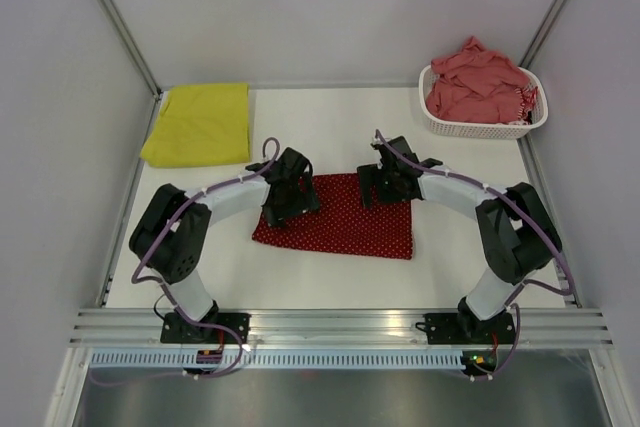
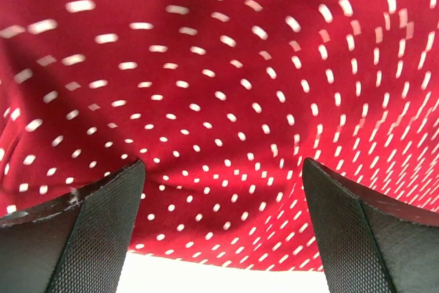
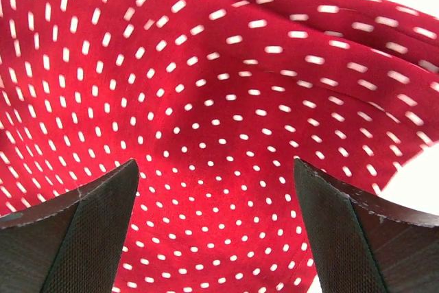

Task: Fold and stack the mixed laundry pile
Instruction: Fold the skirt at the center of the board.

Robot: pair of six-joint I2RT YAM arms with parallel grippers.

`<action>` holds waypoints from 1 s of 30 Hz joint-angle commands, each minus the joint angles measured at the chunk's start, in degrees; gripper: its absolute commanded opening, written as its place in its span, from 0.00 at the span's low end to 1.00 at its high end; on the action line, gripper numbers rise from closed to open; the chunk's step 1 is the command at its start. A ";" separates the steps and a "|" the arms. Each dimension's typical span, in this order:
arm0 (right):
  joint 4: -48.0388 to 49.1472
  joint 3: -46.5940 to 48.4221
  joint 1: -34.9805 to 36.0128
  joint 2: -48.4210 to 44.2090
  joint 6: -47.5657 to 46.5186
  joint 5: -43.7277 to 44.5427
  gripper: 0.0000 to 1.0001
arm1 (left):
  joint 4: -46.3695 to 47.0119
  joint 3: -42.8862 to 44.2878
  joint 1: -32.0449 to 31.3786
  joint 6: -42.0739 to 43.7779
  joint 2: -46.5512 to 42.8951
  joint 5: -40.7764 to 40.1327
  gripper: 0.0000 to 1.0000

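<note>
The dark red white-dotted cloth [image 1: 345, 222] lies folded flat in the middle of the table. My left gripper [image 1: 288, 197] is open over its left part, and the cloth [image 2: 219, 101] fills the left wrist view between the spread fingers [image 2: 96, 231]. My right gripper [image 1: 385, 182] is open over its upper right part; the cloth [image 3: 219, 142] fills that view too, with nothing between the fingers [image 3: 89, 231]. A folded yellow-green garment [image 1: 200, 124] lies at the back left. Salmon-pink garments [image 1: 478, 82] with a striped piece are heaped at the back right.
The pink heap sits in a white perforated basket [image 1: 470, 128] at the back right corner. Metal frame rails run along the table's left, right and near edges. White walls close in the back and sides.
</note>
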 commanded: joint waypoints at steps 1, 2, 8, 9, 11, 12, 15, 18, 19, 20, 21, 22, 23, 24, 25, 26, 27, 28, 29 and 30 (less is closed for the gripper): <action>0.52 -0.64 -0.24 -5.83 -1.22 1.14 0.98 | -3.95 -4.20 -2.44 -4.76 -5.31 0.10 1.00; 0.61 -0.99 -0.24 -6.62 -1.31 0.88 0.98 | -4.12 -4.38 -2.44 -4.41 -6.54 -0.60 1.00; 1.93 -5.38 -0.24 -11.90 -1.31 -3.07 0.98 | -10.25 -3.42 -2.36 -1.42 -14.72 -10.87 1.00; 2.36 -5.91 -0.15 -13.04 -1.31 -3.34 0.98 | -11.06 -3.94 -2.09 -1.16 -15.34 -12.54 1.00; 2.46 -7.58 -0.24 -13.84 -1.31 -4.04 0.98 | -11.24 -5.51 -1.31 1.81 -17.01 -14.67 1.00; 2.46 -8.37 -0.24 -14.54 -1.22 -4.13 0.98 | -10.81 -6.13 -0.17 2.88 -17.19 -15.10 1.00; 2.46 -9.26 -0.24 -15.94 -1.57 -4.57 0.98 | -5.21 -9.03 3.60 10.69 -16.31 -11.70 1.00; 2.19 -9.96 -0.24 -17.00 -1.66 -5.01 0.98 | -2.63 -10.53 6.69 13.35 -13.24 -8.51 1.00; 2.28 -9.96 -0.15 -17.27 -1.92 -5.27 0.98 | -2.19 -10.80 7.05 13.70 -11.67 -9.73 1.00; 2.28 -9.88 -0.24 -17.44 -2.01 -5.54 0.98 | -1.75 -11.41 7.57 13.96 -11.22 -9.31 1.00; 2.37 -9.79 -0.24 -17.53 -1.92 -5.54 0.98 | 0.43 -11.85 8.79 14.22 -10.78 -8.52 1.00; 2.46 -9.70 -0.24 -17.62 -2.10 -5.71 0.98 | 1.49 -12.29 9.42 14.84 -10.16 -5.38 0.99; 2.54 -9.61 -0.24 -17.71 -2.18 -5.80 0.98 | 2.02 -12.38 9.86 15.45 -9.29 -3.87 0.98; 2.37 -9.26 -0.15 -17.53 -2.45 -5.80 0.98 | 2.38 -12.21 10.21 15.72 -8.67 -2.90 0.93; 2.19 -9.09 -0.15 -17.53 -2.62 -5.71 0.98 | 2.82 -12.03 10.21 16.16 -8.14 -1.41 0.90; 2.02 -9.00 -0.24 -17.44 -2.71 -5.71 0.98 | 3.08 -12.03 10.21 16.51 -7.27 -0.70 0.87; 2.02 -8.82 -0.24 -17.44 -2.71 -5.19 0.98 | 3.26 -12.12 10.21 16.60 -6.91 -0.17 0.81; 2.10 -8.82 -0.24 -17.44 -2.71 -5.10 0.98 | 3.35 -12.12 10.21 16.60 -6.47 0.70 0.76; 2.10 -8.82 -0.24 -17.36 -2.71 -5.01 0.98 | 3.26 -12.29 10.13 16.60 -5.77 0.97 0.73; 2.10 -8.82 -0.24 -17.44 -2.54 -4.84 0.98 | 3.35 -12.38 10.13 16.60 -4.72 1.59 0.68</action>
